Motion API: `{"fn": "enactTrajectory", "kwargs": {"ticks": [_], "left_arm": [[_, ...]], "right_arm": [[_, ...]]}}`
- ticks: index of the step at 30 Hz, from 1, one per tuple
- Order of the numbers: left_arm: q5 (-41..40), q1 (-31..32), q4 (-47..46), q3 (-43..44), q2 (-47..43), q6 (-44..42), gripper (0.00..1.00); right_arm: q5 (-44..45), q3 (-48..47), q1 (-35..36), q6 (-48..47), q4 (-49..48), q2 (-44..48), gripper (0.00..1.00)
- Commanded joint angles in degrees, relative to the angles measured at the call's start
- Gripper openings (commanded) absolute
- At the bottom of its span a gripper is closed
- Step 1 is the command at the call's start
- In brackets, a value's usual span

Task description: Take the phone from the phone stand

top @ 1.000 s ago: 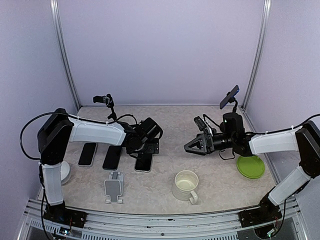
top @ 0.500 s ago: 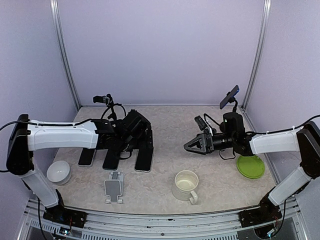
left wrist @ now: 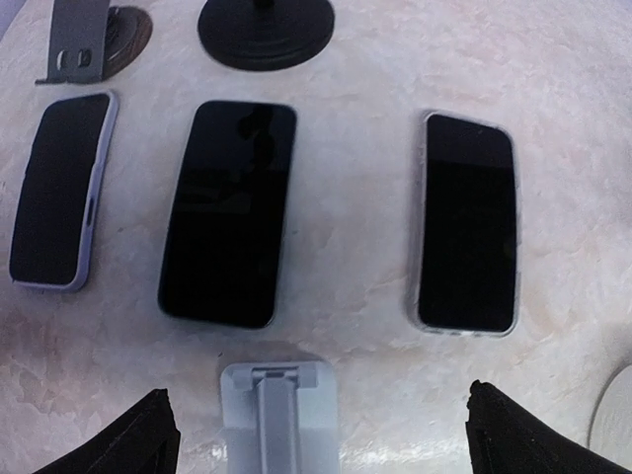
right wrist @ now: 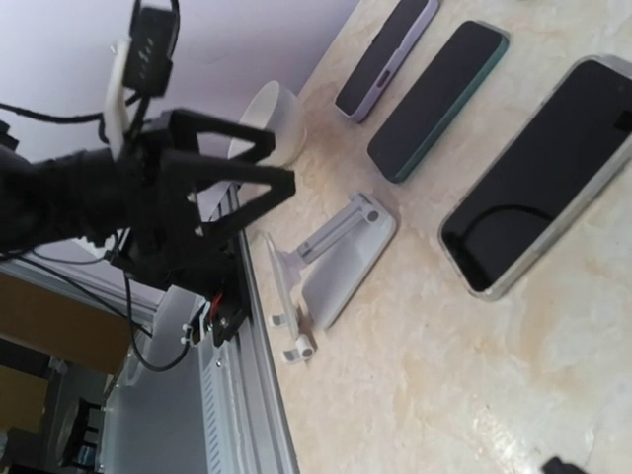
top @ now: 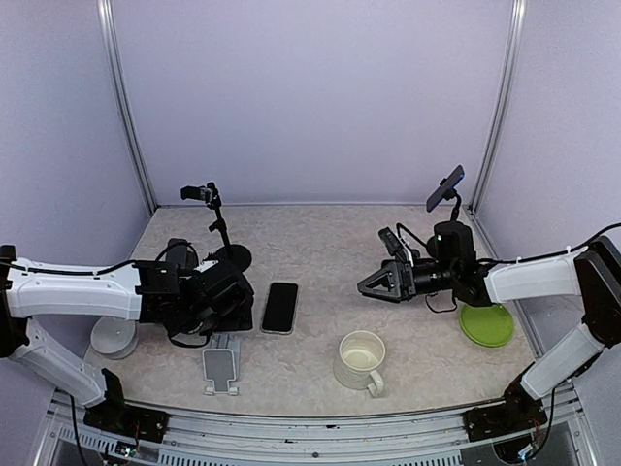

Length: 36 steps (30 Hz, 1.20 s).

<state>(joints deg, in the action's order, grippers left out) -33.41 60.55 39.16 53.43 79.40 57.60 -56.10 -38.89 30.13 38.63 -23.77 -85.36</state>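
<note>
Two grippers over the beige table (top: 320,233), both spread wide, holding nothing: left gripper (left wrist: 326,439) low above the empty phone stand (left wrist: 279,410), right gripper (top: 372,267) mid-air past the mug (top: 361,357). Flat on the tabletop just behind that stand, left to right: lilac-cased phone (left wrist: 61,193), green-edged phone (left wrist: 229,212), clear-cased phone (left wrist: 466,222).

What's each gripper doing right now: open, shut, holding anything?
Left gripper: open, holding nothing.
Right gripper: open, holding nothing.
</note>
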Motion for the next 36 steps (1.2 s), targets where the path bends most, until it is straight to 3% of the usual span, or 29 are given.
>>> {"fn": "enactTrajectory", "kwargs": {"ticks": [1, 7, 24, 32, 36], "left_arm": [[1.77, 1.89, 5.53, -3.74, -3.43, 6.80, 0.99], [3.59, 3.77, 5.96, -8.08, -4.42, 11.84, 0.99], [8.60, 5.30, -4.58, -16.67, -0.88, 12.41, 0.98], [5.69, 6.90, -4.00, -15.91, 0.06, 12.69, 0.86], [4.01, 7.21, -2.58, -14.75, -0.66, 12.65, 0.74]], "right_arm": [[-0.28, 1.14, -0.40, 0.35, -2.30, 0.73, 1.00], [-0.59, 1.01, -0.42, 0.19, -2.33, 0.21, 1.00], [-0.73, 0.93, -0.42, 0.02, -2.52, -0.61, 1.00], [-1.01, 0.56, -0.42, -0.14, -2.87, -1.85, 1.00], [-1.12, 0.49, -0.42, -0.09, -3.20, -2.24, 1.00]]}}
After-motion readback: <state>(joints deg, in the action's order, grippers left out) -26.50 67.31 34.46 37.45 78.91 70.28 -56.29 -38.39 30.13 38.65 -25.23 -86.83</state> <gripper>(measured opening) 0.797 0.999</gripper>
